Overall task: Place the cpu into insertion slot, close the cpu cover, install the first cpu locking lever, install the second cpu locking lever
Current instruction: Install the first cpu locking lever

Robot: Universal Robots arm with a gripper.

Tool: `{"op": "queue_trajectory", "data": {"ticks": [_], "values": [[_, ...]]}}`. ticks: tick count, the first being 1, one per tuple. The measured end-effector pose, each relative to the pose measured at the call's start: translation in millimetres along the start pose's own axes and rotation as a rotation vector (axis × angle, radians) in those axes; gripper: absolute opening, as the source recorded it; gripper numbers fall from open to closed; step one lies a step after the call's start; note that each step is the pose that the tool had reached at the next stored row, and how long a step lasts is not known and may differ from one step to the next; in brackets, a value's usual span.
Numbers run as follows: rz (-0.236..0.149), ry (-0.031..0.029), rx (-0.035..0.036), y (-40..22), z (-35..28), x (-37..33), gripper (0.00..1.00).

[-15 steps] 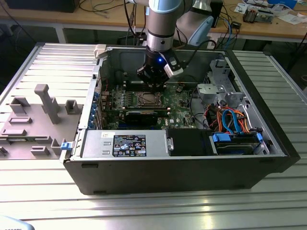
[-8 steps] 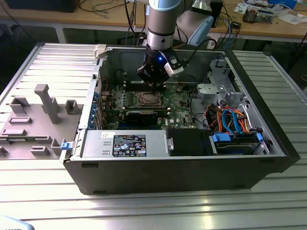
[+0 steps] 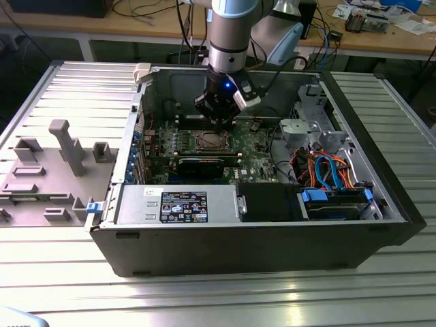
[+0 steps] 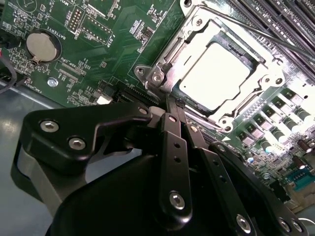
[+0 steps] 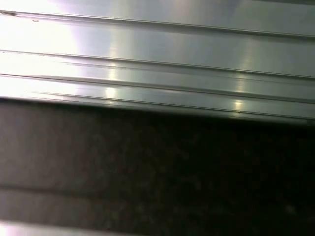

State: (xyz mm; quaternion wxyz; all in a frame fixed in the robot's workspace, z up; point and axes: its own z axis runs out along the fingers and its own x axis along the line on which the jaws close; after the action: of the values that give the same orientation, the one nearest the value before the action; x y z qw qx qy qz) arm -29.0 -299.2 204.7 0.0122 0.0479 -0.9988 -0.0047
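Pale silvery cpu (image 4: 220,74) seated in insertion slot (image 4: 172,49), cpu cover (image 4: 261,61) closed over it, gripper (image 4: 170,105) fingers pinched together, empty, at the slot's corner, coin battery (image 4: 41,46) well apart.

Gripper (image 4: 170,105) fingertips meet just beside the cpu cover (image 4: 165,64) corner; contact indeterminate. Gripper body cut off by the frame edge.
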Motion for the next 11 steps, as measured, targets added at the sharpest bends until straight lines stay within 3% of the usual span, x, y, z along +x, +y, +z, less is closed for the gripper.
{"op": "queue_trajectory", "data": {"ticks": [11], "values": [[0.000,0.0069,-0.0002,-0.2,6.3,-6.3,0.11]]}}
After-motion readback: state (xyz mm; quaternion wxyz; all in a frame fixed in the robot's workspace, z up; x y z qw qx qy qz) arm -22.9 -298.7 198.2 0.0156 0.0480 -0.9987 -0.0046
